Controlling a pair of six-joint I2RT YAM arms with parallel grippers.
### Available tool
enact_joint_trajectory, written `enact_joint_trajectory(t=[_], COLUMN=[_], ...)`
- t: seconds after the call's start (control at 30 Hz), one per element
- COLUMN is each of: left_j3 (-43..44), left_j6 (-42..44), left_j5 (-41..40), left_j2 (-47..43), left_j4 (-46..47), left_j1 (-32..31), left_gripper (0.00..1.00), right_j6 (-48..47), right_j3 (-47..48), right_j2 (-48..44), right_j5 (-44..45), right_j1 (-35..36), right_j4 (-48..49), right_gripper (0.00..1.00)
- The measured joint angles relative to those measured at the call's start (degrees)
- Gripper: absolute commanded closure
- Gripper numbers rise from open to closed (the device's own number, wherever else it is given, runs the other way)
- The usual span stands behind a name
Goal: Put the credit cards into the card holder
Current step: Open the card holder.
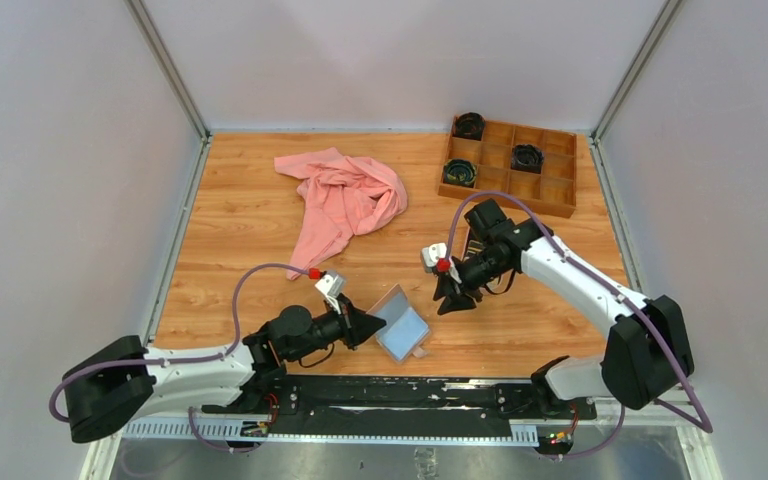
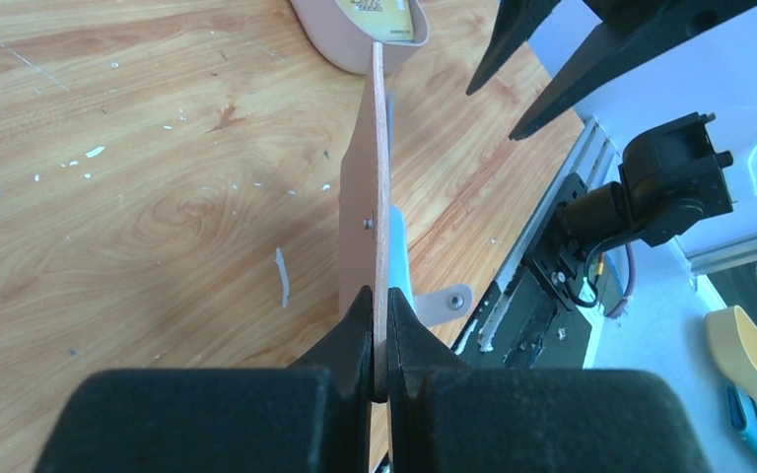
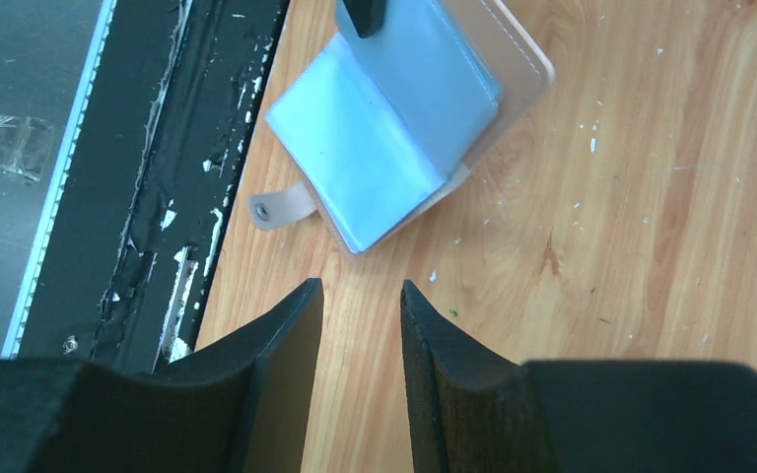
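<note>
Pinching holder [image 1: 401,330] cover upright with left end effector [image 2: 381,307], near-centre on bench [image 1: 250,240]. Hovering right end effector [image 3: 360,296] just right of it, parted, empty. Could lose thin cover from pinch, flopping shut before any card [image 2: 384,12] arrives.

- tray [image 2: 335,44]: cut by the left wrist view's top edge, only the near end showing.
- yellow card [image 2: 379,12] in it: print blurred.
- card holder [image 3: 394,148]: far end cut off in the right wrist view.
- wooden box [image 1: 557,190], table's [image 1: 250,250] far right corner: dark coils [image 1: 468,126] too small to identify.
</note>
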Motion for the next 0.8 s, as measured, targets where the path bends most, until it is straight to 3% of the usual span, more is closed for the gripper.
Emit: enact_joint_trajectory(t=[0.13, 0.33, 0.6, 0.8], left_j3=[0.0, 0.2, 6.2, 7.3], left_j6=[-0.4, -1.4, -1.0, -0.5], left_j5=[0.6, 1.8, -1.6, -3.0], left_j2=[-4.5, -19.5, -39.7, -43.7], left_j4=[-5.0, -19.3, -47.6, -56.3], left_j1=[0.1, 0.3, 0.4, 0.4], left_gripper=[1.0, 1.0, 1.0, 1.0], right_j6=[0.8, 0.9, 0.8, 0.5], right_j3=[0.8, 0.8, 0.8, 0.8], right_j2=[0.1, -1.0, -5.0, -5.2], right_j5=[1.8, 2.9, 2.6, 2.7], right_j1=[0.0, -2.4, -5.9, -7.4], right_j4=[-0.1, -0.6, -1.2, -1.5], right_gripper=[0.61, 0.61, 0.6, 0.59])
